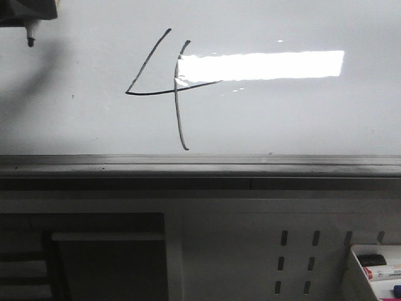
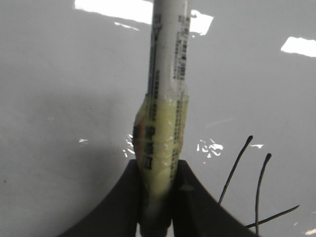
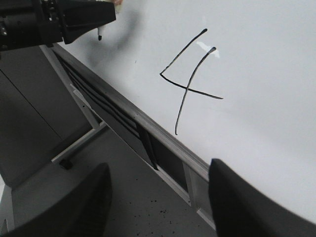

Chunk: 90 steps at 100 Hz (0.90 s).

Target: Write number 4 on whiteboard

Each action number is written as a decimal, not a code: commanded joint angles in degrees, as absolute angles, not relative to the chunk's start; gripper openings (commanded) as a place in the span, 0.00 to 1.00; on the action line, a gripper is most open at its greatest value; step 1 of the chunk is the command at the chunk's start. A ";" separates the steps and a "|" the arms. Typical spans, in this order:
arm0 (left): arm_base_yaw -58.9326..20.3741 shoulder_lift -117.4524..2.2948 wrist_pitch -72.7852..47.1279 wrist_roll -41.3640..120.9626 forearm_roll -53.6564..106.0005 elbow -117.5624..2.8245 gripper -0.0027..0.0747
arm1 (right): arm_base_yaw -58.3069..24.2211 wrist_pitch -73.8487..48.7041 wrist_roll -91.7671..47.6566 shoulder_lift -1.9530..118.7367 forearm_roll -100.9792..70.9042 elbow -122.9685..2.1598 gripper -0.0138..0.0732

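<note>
With the thin black hand-drawn 4 (image 1: 169, 88) finished on the glossy whiteboard (image 1: 301, 119), the left hand (image 2: 157, 197), clamping a white taped marker (image 2: 165, 98), risked a stray streak; the right hand (image 3: 158, 197) gaped empty.

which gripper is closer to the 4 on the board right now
Left. The left gripper, shut on a marker, hangs just off the whiteboard, up and left of the number 4. The right gripper is open, back from the board.
</note>
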<state>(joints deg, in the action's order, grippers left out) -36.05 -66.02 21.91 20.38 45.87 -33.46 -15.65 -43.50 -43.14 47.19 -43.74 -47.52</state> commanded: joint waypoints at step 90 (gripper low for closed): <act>-33.26 -73.21 25.41 19.93 42.13 -39.01 0.42 | -15.36 -39.79 -43.03 46.73 -46.12 -48.90 0.60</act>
<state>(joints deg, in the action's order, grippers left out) -33.28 -74.42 22.04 20.38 44.50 -37.06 -15.65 -42.68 -43.10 47.19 -43.84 -47.53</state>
